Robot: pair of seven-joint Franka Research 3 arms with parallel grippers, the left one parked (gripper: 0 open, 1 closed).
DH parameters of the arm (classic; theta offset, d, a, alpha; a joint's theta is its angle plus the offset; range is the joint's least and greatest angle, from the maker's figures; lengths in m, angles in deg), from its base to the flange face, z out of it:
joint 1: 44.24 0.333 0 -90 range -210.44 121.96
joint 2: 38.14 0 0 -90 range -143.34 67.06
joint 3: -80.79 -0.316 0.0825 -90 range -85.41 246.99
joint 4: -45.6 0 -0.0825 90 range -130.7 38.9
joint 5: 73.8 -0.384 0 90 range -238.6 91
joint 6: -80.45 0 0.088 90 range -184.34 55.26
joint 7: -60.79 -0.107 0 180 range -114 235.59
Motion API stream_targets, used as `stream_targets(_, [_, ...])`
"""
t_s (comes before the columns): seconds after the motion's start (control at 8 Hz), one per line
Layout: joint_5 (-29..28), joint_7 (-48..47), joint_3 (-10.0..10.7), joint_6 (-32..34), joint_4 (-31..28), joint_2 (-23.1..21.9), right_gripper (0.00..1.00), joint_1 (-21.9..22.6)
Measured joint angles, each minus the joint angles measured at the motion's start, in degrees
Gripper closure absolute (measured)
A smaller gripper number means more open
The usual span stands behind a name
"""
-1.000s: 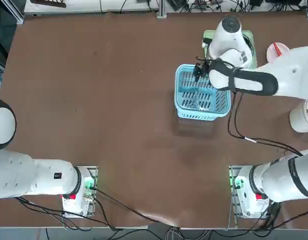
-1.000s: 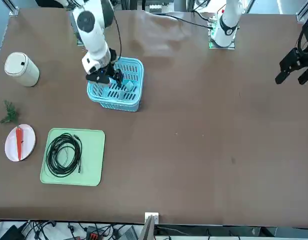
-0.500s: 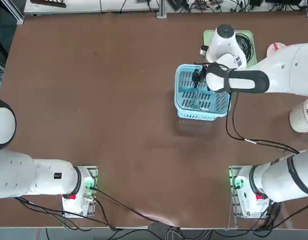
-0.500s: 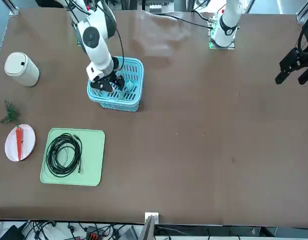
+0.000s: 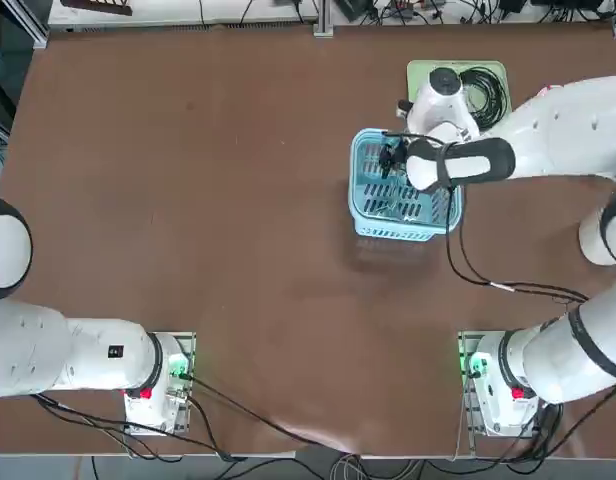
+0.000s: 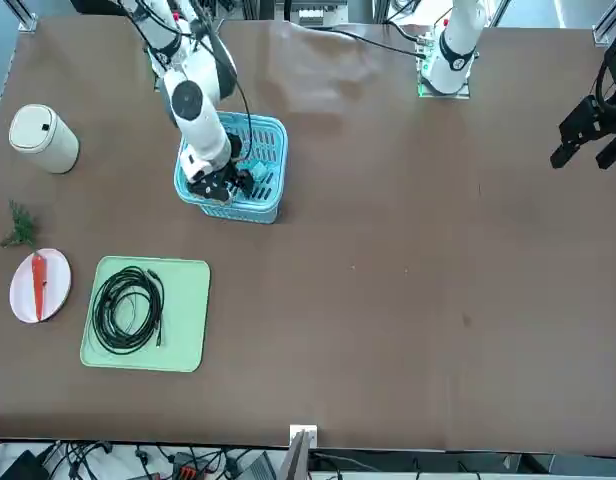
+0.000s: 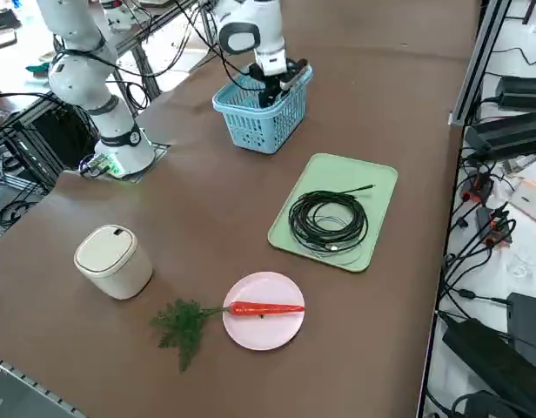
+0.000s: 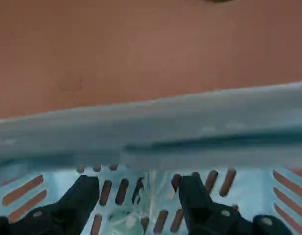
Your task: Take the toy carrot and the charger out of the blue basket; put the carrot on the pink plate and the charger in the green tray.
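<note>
With my right gripper (image 8: 136, 196) sunk inside the blue basket (image 5: 403, 195), fingers spread wide, I've got nothing gripped. Charger (image 8: 141, 213) sits between my fingers on the basket floor. Carrot (image 7: 266, 307) is on the pink plate (image 7: 264, 335), at 7 o'clock from the green tray (image 7: 372, 187).

Carrot on plate; charger in basket; tray holds a cable coil.

The toy carrot (image 7: 266, 307), slim and red-orange, lies flat across the pink plate (image 7: 285, 335), its wispy dark green top (image 7: 183, 325) spilling off the rim onto the table. The plate is small, round, pale pink, and sits just beside the green tray (image 7: 379, 185), apart from it. The tray is flat, pale green, rectangular with rounded corners; a black coiled cable (image 7: 328, 221) lies in it. The blue basket (image 7: 255, 124), light blue with slotted sides and bottom, stands upright on the table near the tray. Inside it, something pale (image 8: 150, 193) lies on the slotted floor, likely the charger; shape indistinct.
</note>
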Motion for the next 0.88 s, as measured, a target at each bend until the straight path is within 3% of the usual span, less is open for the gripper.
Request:
stream_targets(0.62, [0.7,0.0,0.6,-0.6,0.3,1.4,0.01,-1.0])
stream_targets(0.88, [0.7,0.0,0.7,-1.1,0.3,1.8,0.18,-1.5])
